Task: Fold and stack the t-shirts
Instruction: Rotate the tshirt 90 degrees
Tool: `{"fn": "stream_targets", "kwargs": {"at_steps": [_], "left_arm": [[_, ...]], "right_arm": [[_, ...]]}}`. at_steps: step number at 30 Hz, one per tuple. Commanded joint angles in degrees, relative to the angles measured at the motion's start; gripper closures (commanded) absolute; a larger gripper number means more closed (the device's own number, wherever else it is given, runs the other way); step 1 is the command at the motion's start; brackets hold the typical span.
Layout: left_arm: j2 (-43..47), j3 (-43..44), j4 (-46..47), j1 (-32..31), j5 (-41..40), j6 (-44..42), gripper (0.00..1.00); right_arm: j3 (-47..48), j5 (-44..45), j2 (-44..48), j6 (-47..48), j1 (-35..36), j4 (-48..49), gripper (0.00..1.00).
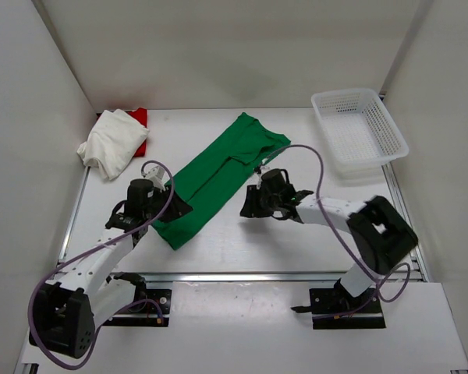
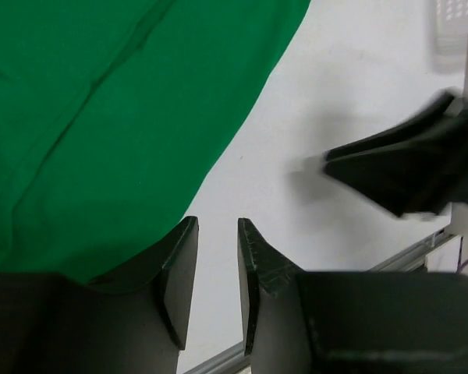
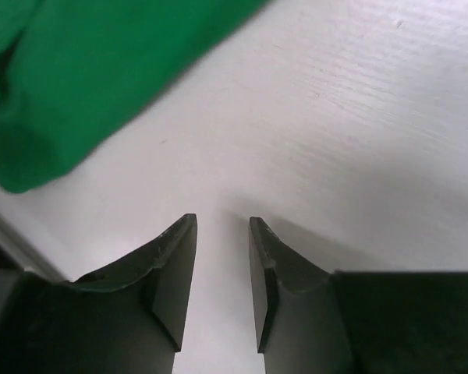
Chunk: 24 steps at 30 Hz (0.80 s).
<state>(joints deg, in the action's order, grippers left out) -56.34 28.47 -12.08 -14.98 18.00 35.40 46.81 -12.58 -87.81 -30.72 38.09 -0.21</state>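
The green shirt (image 1: 218, 175) lies in a long folded strip slanting across the middle of the bench (image 1: 296, 241), its far end toward the basket (image 1: 359, 128) and its near end toward the left arm. The white shirt (image 1: 113, 142) is bunched at the far left corner, lying on the red shirt (image 1: 140, 117), of which only an edge shows. The basket stands at the far right corner, well apart from all three shirts.

From above, the left fingers (image 1: 175, 208) sit at the near left edge of the green shirt. The right fingers (image 1: 248, 206) are just beside its right edge, over bare bench. A looped cable (image 1: 316, 167) arches over the right arm.

The wrist views give what the top view cannot. The left fingers (image 2: 186, 241) are parted with only bare bench in the gap. One tip overlaps the hem of the green cloth, and I cannot tell whether it touches. A dark, blurred part of the right arm (image 2: 405, 171) shows across the bench from it. The right fingers (image 3: 183, 241) are also apart and grip nothing, with a rolled green edge up and to the left of them, not touching.
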Motion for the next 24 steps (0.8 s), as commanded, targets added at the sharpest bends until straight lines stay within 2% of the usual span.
{"fn": "stream_targets", "kwargs": {"at_steps": [1, 6, 9, 11, 14, 17, 21, 23, 24], "left_arm": [[1.41, 4.74, -0.4, 1.18, -1.03, -1.29, 0.63], [-0.88, 4.06, 0.03, 1.01, 0.81, -0.59, 0.62], [-1.41, 2.91, 0.38, 0.05, -0.15, -0.68, 0.62], [-1.5, 3.08, 0.91, -0.05, 0.1, -0.94, 0.62], [-2.81, 3.61, 0.65, 0.13, -0.16, -1.38, 0.62], [-3.6, 3.17, 0.56, -1.45, -1.03, -1.39, 0.62], [-5.18, 2.21, 1.52, -5.31, -1.74, -0.68, 0.61], [-5.89, 0.72, 2.4, -8.29, -1.56, -0.15, 0.6], [-6.41, -0.07, 2.58, -9.27, -1.74, 0.28, 0.58]], "right_arm": [[0.73, -1.75, -7.87, -8.74, 1.37, 17.59, 0.68], [4.33, 0.27, -18.08, -14.36, 0.33, 22.27, 0.6], [6.18, 0.01, -21.96, -17.08, 0.06, 23.85, 0.59], [7.07, -0.5, -25.11, -18.23, 0.23, 22.89, 0.64], [7.43, -1.66, -26.27, -19.55, -1.08, 23.32, 0.88], [3.75, -2.88, -21.72, -16.84, -5.46, 21.57, 1.0], [0.04, -8.75, -15.38, -7.98, -15.47, 13.86, 1.0], [2.48, -12.2, -15.54, -3.04, -19.88, 6.05, 0.92], [3.63, -14.47, -15.98, -0.33, -22.42, 4.27, 0.84]]}}
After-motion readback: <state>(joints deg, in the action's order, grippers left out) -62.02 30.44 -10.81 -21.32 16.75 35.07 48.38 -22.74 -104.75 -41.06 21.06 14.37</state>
